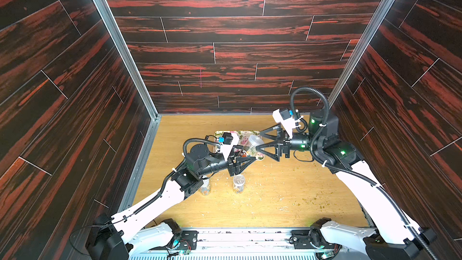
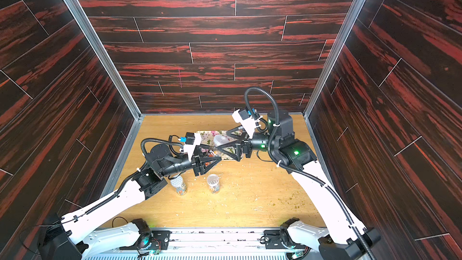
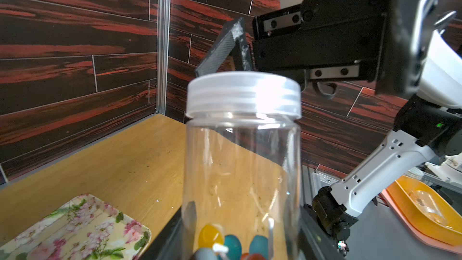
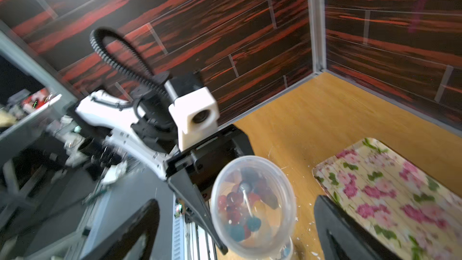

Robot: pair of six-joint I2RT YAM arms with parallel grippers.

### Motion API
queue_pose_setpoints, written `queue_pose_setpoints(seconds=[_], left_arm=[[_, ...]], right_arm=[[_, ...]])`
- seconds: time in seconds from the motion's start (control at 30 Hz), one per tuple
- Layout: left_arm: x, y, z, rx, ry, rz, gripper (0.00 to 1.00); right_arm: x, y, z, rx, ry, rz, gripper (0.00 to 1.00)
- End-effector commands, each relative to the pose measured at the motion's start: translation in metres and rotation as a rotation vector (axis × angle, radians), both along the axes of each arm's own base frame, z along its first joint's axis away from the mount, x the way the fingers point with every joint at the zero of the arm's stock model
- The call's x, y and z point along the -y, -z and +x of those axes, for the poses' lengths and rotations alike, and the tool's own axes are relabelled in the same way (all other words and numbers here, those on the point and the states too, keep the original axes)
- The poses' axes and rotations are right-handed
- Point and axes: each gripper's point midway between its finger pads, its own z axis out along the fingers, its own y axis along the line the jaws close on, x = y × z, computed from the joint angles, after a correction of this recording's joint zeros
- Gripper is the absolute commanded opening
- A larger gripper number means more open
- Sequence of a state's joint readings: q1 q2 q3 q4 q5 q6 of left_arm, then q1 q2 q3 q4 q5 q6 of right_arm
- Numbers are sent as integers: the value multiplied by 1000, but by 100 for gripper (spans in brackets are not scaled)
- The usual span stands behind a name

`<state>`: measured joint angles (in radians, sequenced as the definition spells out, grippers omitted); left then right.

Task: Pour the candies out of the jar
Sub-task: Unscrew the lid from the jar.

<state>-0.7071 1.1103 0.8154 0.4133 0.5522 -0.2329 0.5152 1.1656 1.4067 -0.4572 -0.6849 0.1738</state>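
While the left gripper (image 1: pixel 246 157) clamps the base of the jar (image 1: pixel 250 147) above the tray's (image 1: pixel 221 133) near edge, the right gripper (image 1: pixel 259 141) stands spread wide at the lid (image 1: pixel 257 140). Both top views show the jar tilted, lid towards the right gripper. The left wrist view shows the lid seated on the jar and the candies (image 3: pixel 232 243) heaped at its base. Only the right wrist view shows gaps between the lid and both fingers (image 4: pixel 347 231). A strip of tabletop (image 1: pixel 287 196) separates the tray's far rim from the back wall (image 1: pixel 225 91). Nearer than the tray stand two small jars (image 1: pixel 238 183), with open tabletop to the tray's right.
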Motion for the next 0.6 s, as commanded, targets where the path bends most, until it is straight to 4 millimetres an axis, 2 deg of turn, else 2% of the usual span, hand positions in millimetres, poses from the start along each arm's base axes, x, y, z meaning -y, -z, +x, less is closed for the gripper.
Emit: queue_pose_setpoints(seconds=[0.0, 0.23, 0.33, 0.43, 0.57], left_arm=[[-7, -17, -1, 52, -23, -18, 37], [-5, -13, 3, 63, -36, 1, 37], [-5, -9, 5, 64, -42, 14, 37], [-4, -6, 6, 62, -44, 22, 37], [-4, -4, 7, 58, -43, 26, 37]], right_arm=[[15, -4, 7, -122, 176, 34, 99], [14, 11, 16, -282, 374, 31, 98], [6, 18, 17, -334, 434, 16, 91], [3, 29, 23, -360, 522, -41, 89], [-4, 32, 24, -388, 539, -32, 86]])
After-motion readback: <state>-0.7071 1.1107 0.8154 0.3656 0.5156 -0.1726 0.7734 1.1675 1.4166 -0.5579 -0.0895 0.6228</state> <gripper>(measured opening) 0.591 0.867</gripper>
